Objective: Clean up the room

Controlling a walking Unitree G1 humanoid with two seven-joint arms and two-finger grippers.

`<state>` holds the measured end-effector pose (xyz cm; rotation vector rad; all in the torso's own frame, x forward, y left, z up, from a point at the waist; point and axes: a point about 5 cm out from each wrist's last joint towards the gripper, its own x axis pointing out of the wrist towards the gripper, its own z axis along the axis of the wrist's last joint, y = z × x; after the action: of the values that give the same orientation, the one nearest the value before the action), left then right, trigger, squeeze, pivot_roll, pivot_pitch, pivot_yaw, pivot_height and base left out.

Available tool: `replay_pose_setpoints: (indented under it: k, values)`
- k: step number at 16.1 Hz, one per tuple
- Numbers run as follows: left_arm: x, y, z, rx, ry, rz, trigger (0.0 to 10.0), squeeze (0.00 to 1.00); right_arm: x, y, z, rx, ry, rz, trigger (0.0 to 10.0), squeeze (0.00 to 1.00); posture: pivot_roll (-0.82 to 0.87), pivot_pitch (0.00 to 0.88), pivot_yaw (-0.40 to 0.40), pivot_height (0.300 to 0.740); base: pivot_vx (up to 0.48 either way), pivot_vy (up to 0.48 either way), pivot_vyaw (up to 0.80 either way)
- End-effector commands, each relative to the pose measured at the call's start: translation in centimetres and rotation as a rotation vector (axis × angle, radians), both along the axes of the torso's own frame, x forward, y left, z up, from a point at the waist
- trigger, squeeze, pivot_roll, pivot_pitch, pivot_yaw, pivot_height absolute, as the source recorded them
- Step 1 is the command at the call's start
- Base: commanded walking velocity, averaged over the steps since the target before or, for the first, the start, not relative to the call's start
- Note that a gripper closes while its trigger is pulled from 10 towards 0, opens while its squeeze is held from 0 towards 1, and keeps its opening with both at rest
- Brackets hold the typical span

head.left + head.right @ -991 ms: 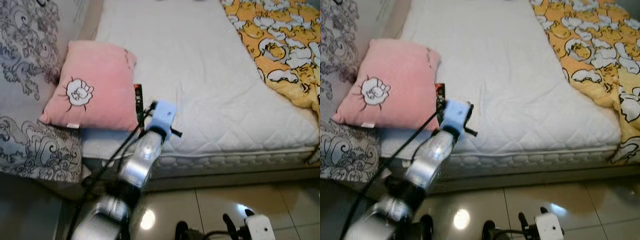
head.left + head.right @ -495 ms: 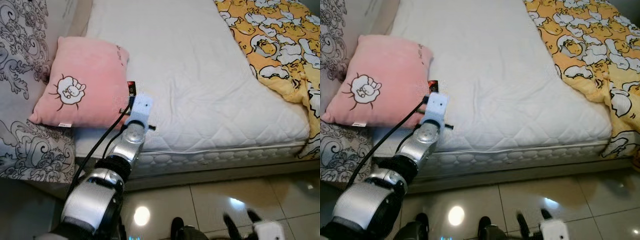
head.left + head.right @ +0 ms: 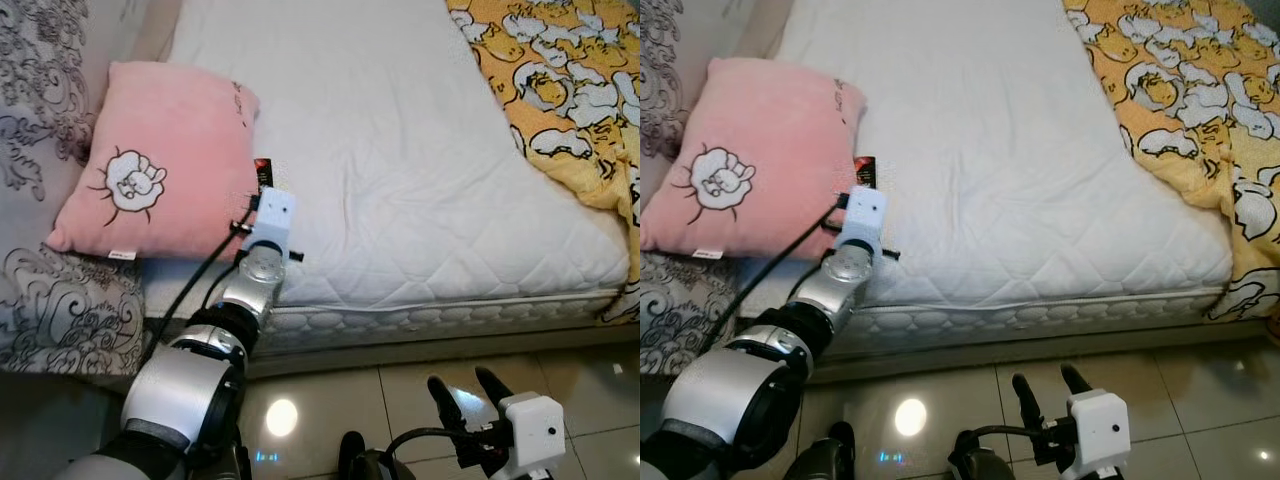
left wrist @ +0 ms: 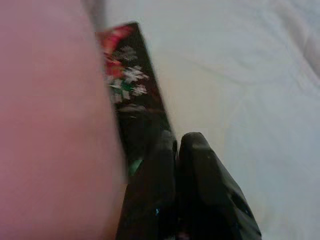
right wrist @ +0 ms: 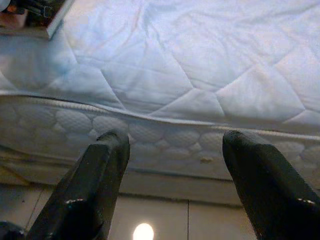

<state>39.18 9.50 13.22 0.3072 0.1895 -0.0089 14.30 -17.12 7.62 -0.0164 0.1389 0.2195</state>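
- Left wrist view puts your left gripper (image 4: pixel 176 142) right at the near end of a dark book with red and white print on its cover, lying on the white mattress (image 3: pixel 400 150).
- Your left fingers are pressed together with no gap between the tips. They overlap the book's near end, but you cannot tell from this view whether any of the book is pinched between them.
- The book's long axis runs straight away from the fingertips, roughly in line with the fingers. One long edge is tucked against the pink cushion (image 3: pixel 160 160), possibly partly under it; the other faces open mattress.
- From the head views, the book (image 3: pixel 263 172) sits just beyond your left wrist camera housing (image 3: pixel 272 215), between the cushion's corner and the bare sheet, near the bed's front edge.
- Your left arm is stretched forward and up from the shoulder, forearm over the mattress edge, wrist aimed along the cushion's side.
- Your left arm is clearly the nearer one. Your right gripper (image 3: pixel 465 385) hangs low over the tiled floor (image 3: pixel 330 400), well apart from the book, fingers spread wide and empty, pointing at the mattress side.
- My judgement: the coming move depends on that end-on line-up, so check for a real hold before pulling the book back off the bed.
- The yellow patterned blanket (image 3: pixel 560 90) lies on the far right of the bed, clear of all this.
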Motion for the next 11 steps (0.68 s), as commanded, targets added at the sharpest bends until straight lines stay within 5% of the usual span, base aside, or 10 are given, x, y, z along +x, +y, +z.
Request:
replay_pose_setpoints:
  k: [1,4,8,10,11]
  values:
    - [-0.2,-0.6,-0.3,0.018,0.021,-0.010,10.0,0.00,-0.6,-0.5,-0.2,-0.003,0.034,-0.014,10.0,0.00,-0.12,0.346,-0.110,0.740,0.000,0.000,0.00]
    - [-0.3,-0.1,-0.7,0.047,0.037,0.003,10.0,0.00,-0.7,-0.5,-0.1,-0.004,0.043,-0.020,10.0,0.00,-0.13,0.355,-0.112,0.740,0.000,0.000,0.00]
    - [0.2,2.7,0.0,0.094,0.012,0.137,10.0,0.00,-1.0,-0.6,-0.1,-0.014,0.064,-0.016,10.0,0.00,-0.13,0.357,-0.109,0.740,0.000,0.000,0.00]
    - [0.3,2.8,0.1,0.098,0.016,0.132,10.0,0.00,-1.2,-0.6,-0.2,-0.017,0.071,-0.016,10.0,0.00,-0.13,0.354,-0.106,0.740,0.000,0.000,0.00]
    - [-0.1,2.0,-1.0,0.052,0.093,0.074,10.0,0.00,-1.3,-0.5,-0.3,-0.019,0.080,-0.014,10.0,0.00,-0.14,0.349,-0.102,0.740,0.000,0.000,0.00]
